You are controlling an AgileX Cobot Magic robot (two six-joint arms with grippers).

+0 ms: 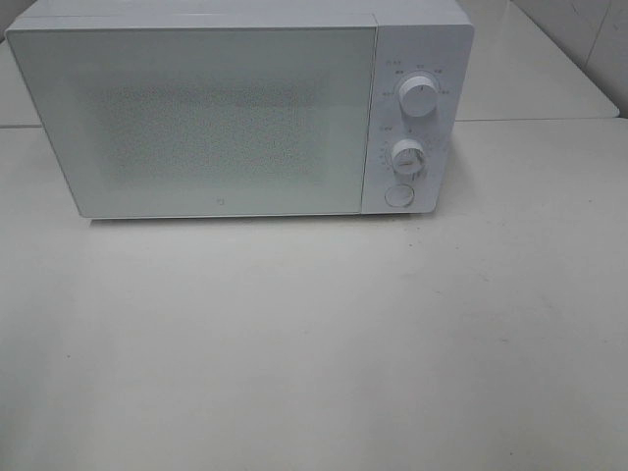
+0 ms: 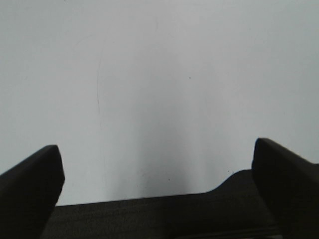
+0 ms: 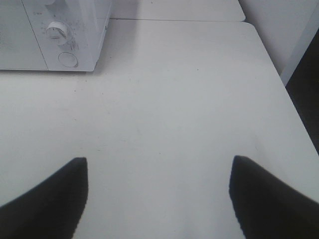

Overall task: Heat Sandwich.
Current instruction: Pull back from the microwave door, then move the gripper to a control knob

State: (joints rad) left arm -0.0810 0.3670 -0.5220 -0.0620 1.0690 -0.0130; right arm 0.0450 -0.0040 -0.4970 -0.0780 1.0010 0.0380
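- left gripper (image 2: pixel 155 146): its two dark fingers (image 2: pixel 35 184) stand wide apart with nothing between them, over a plain white surface that ends at a dark band (image 2: pixel 149 214) close to the finger bases.
- right gripper (image 3: pixel 158 160): jaws also spread wide and empty, hanging over the white table (image 3: pixel 174 99).
- sandwich: it shows in none of the three views, so where it lies relative to either claw cannot be told.
- microwave (image 1: pixel 196 118): seen from the high camera it sits on the table toward 12 o'clock, with its frosted door (image 1: pixel 196 59) shut.
- control panel (image 1: pixel 417 49): it is at 3 o'clock of the door; the upper knob (image 1: pixel 419 96) is at 12 o'clock of the lower knob (image 1: pixel 407 155), and the round button (image 1: pixel 398 195) is at 6 o'clock of the lower knob.
- from the right gripper, the microwave's control-panel corner lies ahead at about 11 o'clock, well apart from the fingertips, with bare tabletop between.
- neither gripper appears in the high camera's view.
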